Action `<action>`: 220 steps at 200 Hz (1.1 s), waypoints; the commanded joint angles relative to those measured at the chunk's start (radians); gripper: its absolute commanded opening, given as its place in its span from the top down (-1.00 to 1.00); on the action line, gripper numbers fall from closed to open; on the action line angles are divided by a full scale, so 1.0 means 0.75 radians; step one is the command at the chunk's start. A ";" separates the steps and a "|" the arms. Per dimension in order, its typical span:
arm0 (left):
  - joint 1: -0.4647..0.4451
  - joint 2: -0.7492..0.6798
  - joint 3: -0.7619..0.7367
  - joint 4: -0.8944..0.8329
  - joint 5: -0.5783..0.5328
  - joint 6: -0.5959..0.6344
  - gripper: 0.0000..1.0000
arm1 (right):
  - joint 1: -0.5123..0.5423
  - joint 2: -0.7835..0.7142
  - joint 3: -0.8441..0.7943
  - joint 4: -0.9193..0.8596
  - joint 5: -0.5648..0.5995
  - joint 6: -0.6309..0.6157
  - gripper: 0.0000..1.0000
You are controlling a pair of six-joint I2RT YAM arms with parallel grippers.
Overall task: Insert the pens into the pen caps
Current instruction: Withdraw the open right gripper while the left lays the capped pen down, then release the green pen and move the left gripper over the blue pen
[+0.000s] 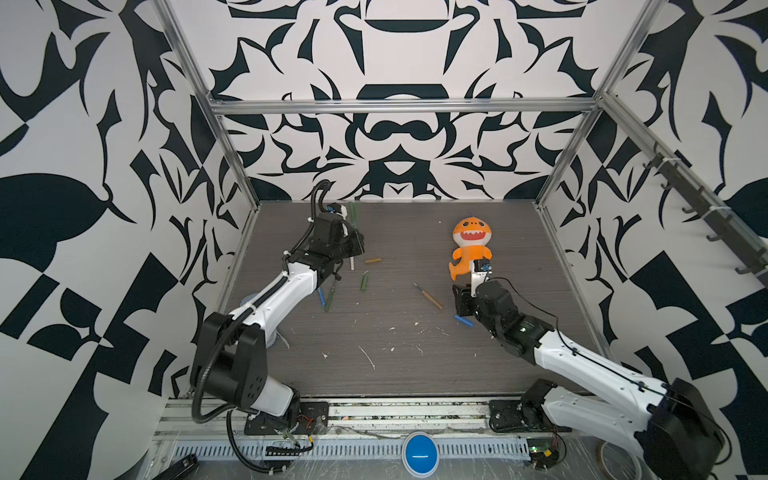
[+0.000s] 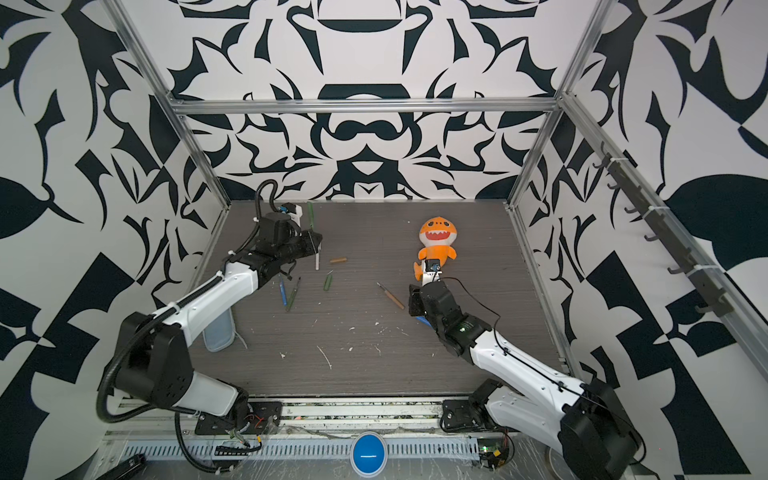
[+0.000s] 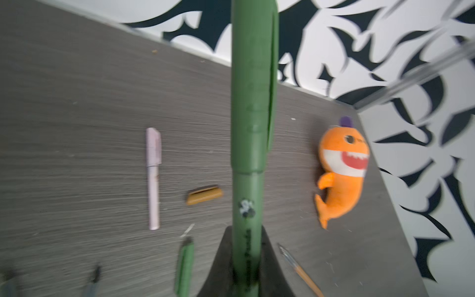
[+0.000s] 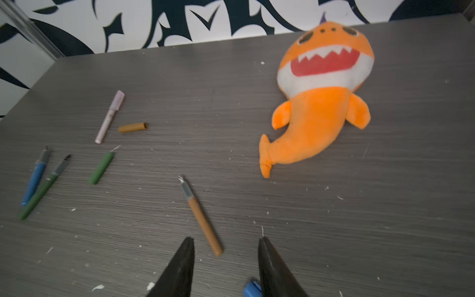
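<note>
**Top views.** In both top views the left gripper (image 1: 356, 241) was clamped on a capped green pen (image 1: 353, 212), held above the tabletop (image 1: 395, 374) near its far left corner with the cap toward the far edge. We judged this pair complete and ready to be set aside. The right gripper (image 1: 460, 305) hung low toward the right edge, just beside the blue cap (image 1: 463, 321), which was probably its next pick. Between the arms lay the orange-brown pen (image 1: 430, 297), the mustard cap (image 1: 372, 261), a green cap (image 1: 364, 282) and a capped pink pen (image 1: 352, 264). Nearer the left edge, a blue pen (image 1: 321, 297) lay against a bare green pen (image 1: 330, 298).

**Left wrist view.** The jaws gripped the green barrel well below its cap, which left the joint exposed. The picture was motion-blurred.

**Right wrist view.** The right jaws stood moderately apart with nothing held. The blue cap (image 4: 252, 288) showed just inside one finger, and the blunt end of the orange-brown pen (image 4: 200, 216) lay near the other.

**Surface and room.** The tabletop was grey wood-grain, strewn with white flecks (image 1: 368, 357). An orange shark plush (image 1: 471, 245) lay toward the far right corner. Black-and-white patterned walls (image 1: 395, 145) and an aluminium frame (image 1: 399, 106) enclosed the cell.
</note>
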 commanded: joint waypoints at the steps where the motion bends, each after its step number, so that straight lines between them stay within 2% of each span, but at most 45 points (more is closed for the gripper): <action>1: 0.139 0.177 0.094 -0.277 0.105 -0.036 1.00 | -0.002 -0.009 -0.003 0.247 0.003 0.071 0.13; 14: 0.186 0.312 0.191 -0.370 0.163 -0.022 1.00 | -0.002 0.010 -0.030 0.267 0.025 0.094 0.13; 27: 0.189 0.442 0.338 -0.535 0.130 0.049 1.00 | -0.002 0.028 -0.056 0.291 0.062 0.138 0.13; 37: 0.187 0.522 0.431 -0.625 0.159 0.094 1.00 | -0.002 0.043 -0.060 0.294 0.086 0.146 0.13; 87: 0.187 0.750 0.649 -0.826 0.114 0.173 0.79 | -0.001 0.038 -0.085 0.295 0.179 0.153 0.12; 124: 0.187 0.793 0.667 -0.833 0.083 0.178 0.70 | -0.002 0.061 -0.068 0.277 0.193 0.155 0.13; 186: 0.188 0.894 0.810 -0.941 0.095 0.230 0.57 | -0.001 0.046 -0.082 0.279 0.204 0.150 0.13; 220: 0.187 0.878 0.827 -0.945 0.093 0.242 0.52 | -0.002 0.049 -0.079 0.282 0.197 0.143 0.13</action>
